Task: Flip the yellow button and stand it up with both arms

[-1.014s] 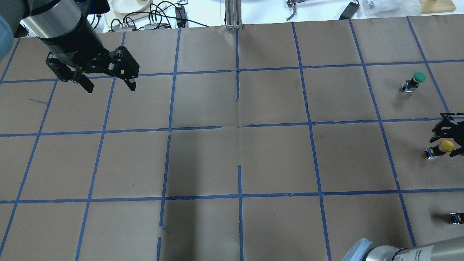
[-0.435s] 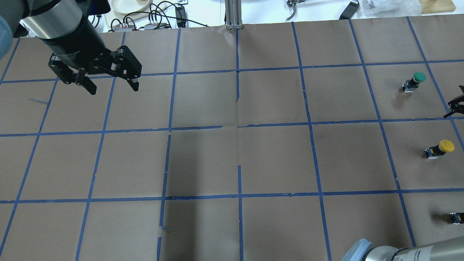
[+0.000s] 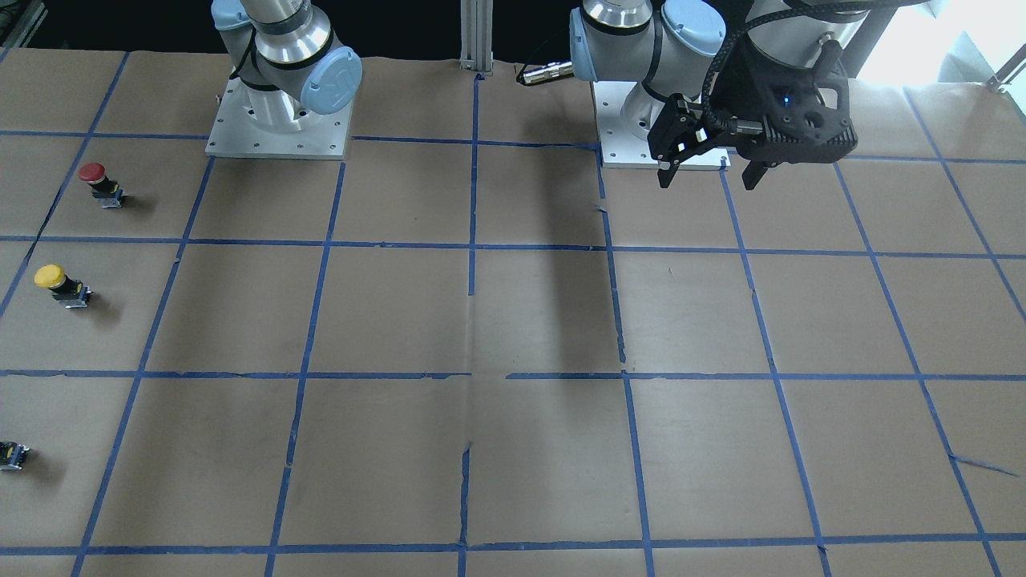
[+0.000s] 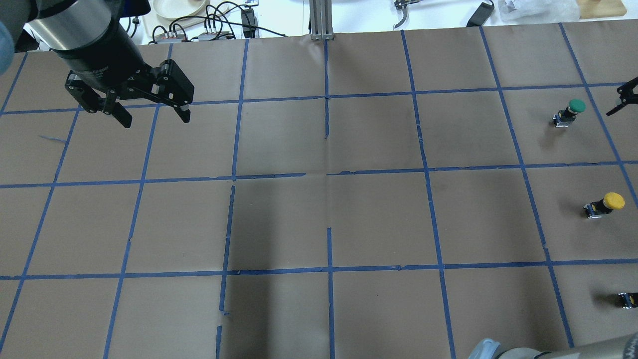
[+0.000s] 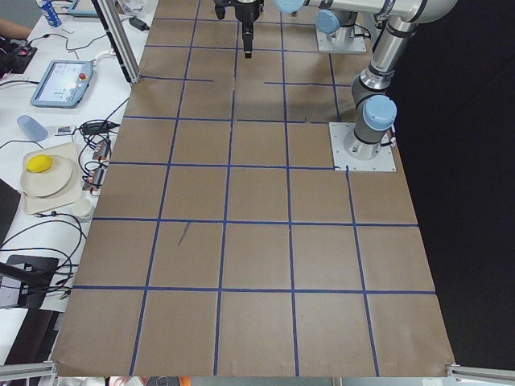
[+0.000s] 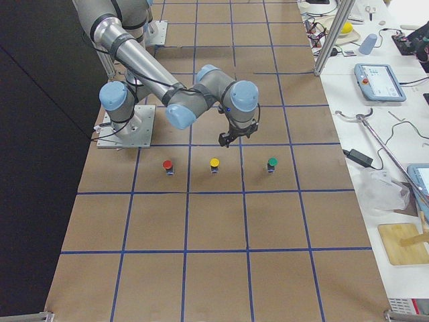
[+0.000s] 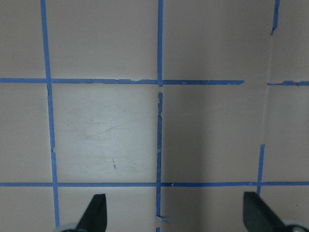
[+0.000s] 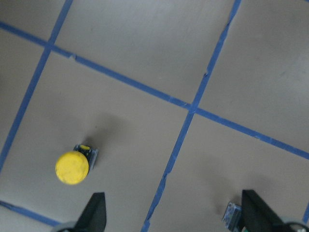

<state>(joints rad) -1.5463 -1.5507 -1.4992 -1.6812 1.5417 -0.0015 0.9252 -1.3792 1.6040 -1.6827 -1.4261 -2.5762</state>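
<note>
The yellow button (image 4: pixel 605 204) stands upright, cap up, near the table's right edge; it also shows in the front view (image 3: pixel 58 282), the right side view (image 6: pixel 214 164) and the right wrist view (image 8: pixel 72 166). My right gripper (image 8: pixel 176 217) is open and empty, raised above the table between the yellow and green buttons (image 6: pixel 231 139). Only a fingertip of it shows at the overhead view's right edge (image 4: pixel 622 97). My left gripper (image 4: pixel 152 117) is open and empty, high over the table's left part (image 3: pixel 705 178), far from the button. Its wrist view (image 7: pixel 176 217) shows only paper.
A green button (image 4: pixel 573 109) stands beyond the yellow one and a red button (image 3: pixel 96 178) stands nearer the robot, all in a row (image 6: pixel 167 164). Brown paper with a blue tape grid (image 4: pixel 329 174) covers the table. Cables and a plate (image 4: pixel 177 7) lie past the far edge.
My right gripper has drawn away from the yellow button towards the green one, almost out of the overhead view. The button stands where it was. The left gripper has barely moved.
</note>
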